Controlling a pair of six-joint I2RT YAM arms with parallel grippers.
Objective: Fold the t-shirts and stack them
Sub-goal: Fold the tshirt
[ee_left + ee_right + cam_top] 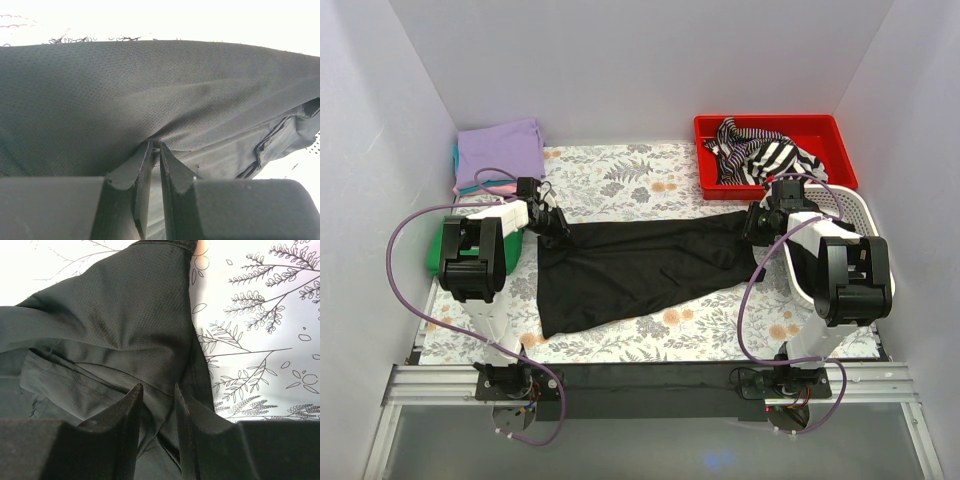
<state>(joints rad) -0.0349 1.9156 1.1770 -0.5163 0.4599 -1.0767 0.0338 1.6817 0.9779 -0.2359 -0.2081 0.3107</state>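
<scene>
A black t-shirt (630, 265) lies stretched across the flowered table cover between my two grippers. My left gripper (552, 222) holds its left end, and in the left wrist view the fingers are pinched nearly together on a ridge of black fabric (125, 90) at the gripper tips (155, 146). My right gripper (757, 225) is over the right end, not yet holding it; its fingers stand a little apart with bunched black cloth (125, 315) between the tips (158, 387). A folded lavender t-shirt (500, 150) tops a stack at the back left, with teal and pink edges (485, 186) showing beneath it.
A red tray (825, 135) at the back right holds black-and-white striped cloth (765, 155). A white laundry basket (850, 212) stands by the right arm. Something green (440, 252) sits partly hidden behind the left arm. Flowered cover (260, 340) shows beside the shirt.
</scene>
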